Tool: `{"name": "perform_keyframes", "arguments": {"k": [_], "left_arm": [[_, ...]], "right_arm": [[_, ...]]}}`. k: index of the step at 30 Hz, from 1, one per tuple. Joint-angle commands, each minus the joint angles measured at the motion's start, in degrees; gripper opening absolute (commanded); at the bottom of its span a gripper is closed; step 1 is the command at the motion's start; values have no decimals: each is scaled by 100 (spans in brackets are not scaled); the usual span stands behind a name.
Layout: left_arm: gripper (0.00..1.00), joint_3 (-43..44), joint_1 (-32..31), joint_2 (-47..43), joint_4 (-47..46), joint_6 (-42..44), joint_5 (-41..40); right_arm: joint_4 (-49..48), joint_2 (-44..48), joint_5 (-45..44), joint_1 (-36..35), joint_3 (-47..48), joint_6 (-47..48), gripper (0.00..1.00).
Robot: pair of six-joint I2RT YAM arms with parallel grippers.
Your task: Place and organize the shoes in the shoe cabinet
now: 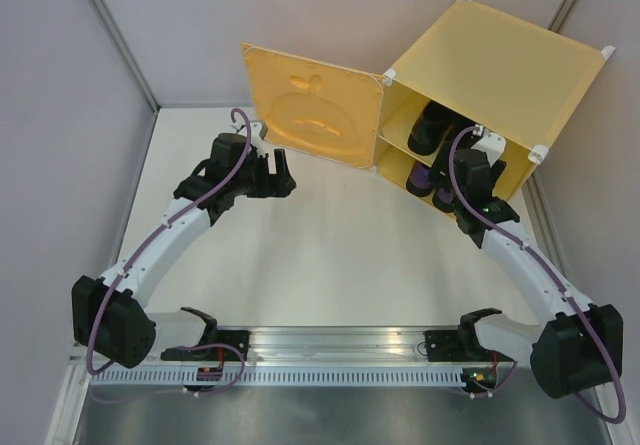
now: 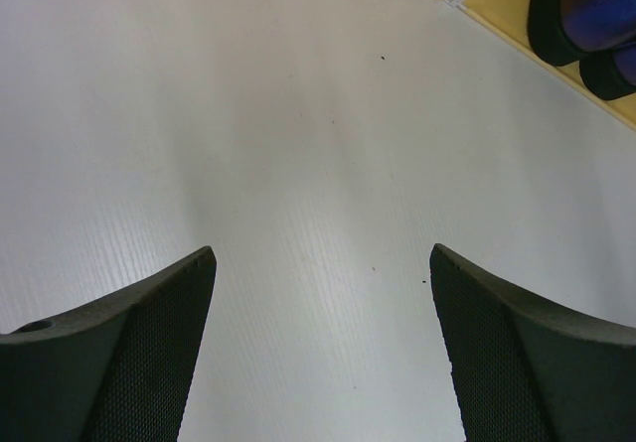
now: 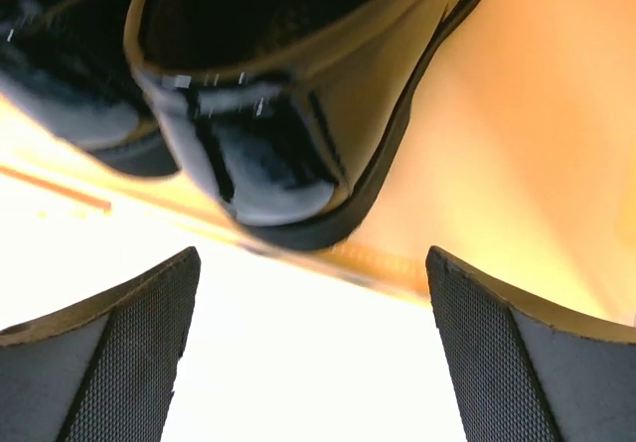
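The yellow shoe cabinet (image 1: pixel 500 55) stands at the back right with its apple-embossed door (image 1: pixel 315 105) swung open to the left. The black pair (image 1: pixel 435 125) sits in one compartment and the purple pair (image 1: pixel 422 178) in the one nearer me. My right gripper (image 1: pixel 462 180) is open and empty at the cabinet's mouth. In the right wrist view it (image 3: pixel 313 253) faces two glossy dark shoe heels (image 3: pixel 268 114) on the yellow floor (image 3: pixel 517 134). My left gripper (image 1: pixel 278 177) is open and empty over the table near the door. The left wrist view (image 2: pixel 323 253) shows the purple shoes (image 2: pixel 596 10) at top right.
The white table (image 1: pixel 330 255) lies between the arms. Grey walls close in the left, back and right sides. A metal rail (image 1: pixel 330 350) with the arm bases runs along the near edge.
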State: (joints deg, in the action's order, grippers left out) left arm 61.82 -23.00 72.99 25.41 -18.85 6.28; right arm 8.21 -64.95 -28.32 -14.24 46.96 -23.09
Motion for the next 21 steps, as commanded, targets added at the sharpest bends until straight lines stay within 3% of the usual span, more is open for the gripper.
{"name": "perform_keyframes", "arguments": {"k": [1,13,17,21], "left_arm": [[91,-3,-11,-57,-89,171,-22],[92,189,-20,-312,-80,128,-532],[93,881,-11,-321,-71,154,-759],[94,1744,-20,13,-62,303,-936]], "right_arm": [[602,325,466,27,436,-134,98],[2501,1449,3680,27,1377,525,98],[2484,1932,4604,27,1395,630,98],[2379,2319,4984,27,1351,745,98]]}}
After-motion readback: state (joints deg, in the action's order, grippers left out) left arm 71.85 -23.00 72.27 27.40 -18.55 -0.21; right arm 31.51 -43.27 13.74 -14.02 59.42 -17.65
